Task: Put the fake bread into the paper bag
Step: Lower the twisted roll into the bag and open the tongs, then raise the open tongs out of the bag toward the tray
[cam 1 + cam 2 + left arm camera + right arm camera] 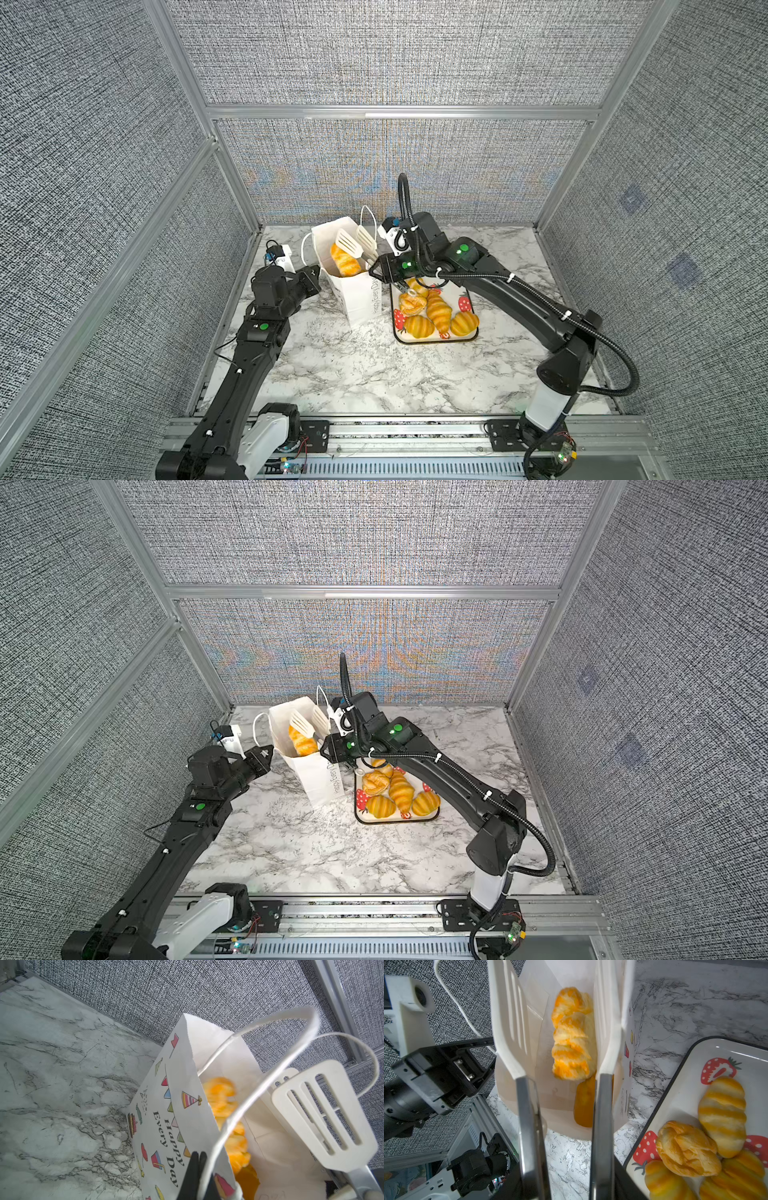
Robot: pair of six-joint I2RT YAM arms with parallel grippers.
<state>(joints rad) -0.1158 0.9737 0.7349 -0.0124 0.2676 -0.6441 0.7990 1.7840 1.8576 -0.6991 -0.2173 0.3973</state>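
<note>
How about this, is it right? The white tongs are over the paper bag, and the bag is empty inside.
Not quite. The tongs are over the paper bag, but the bag is not empty. A braided loaf is inside it, between the two tong blades, as the right wrist view shows.

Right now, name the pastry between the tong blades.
The long braided loaf between the tongs in the paper bag's mouth; one piece lies deeper, the rest on the strawberry tray.
</note>
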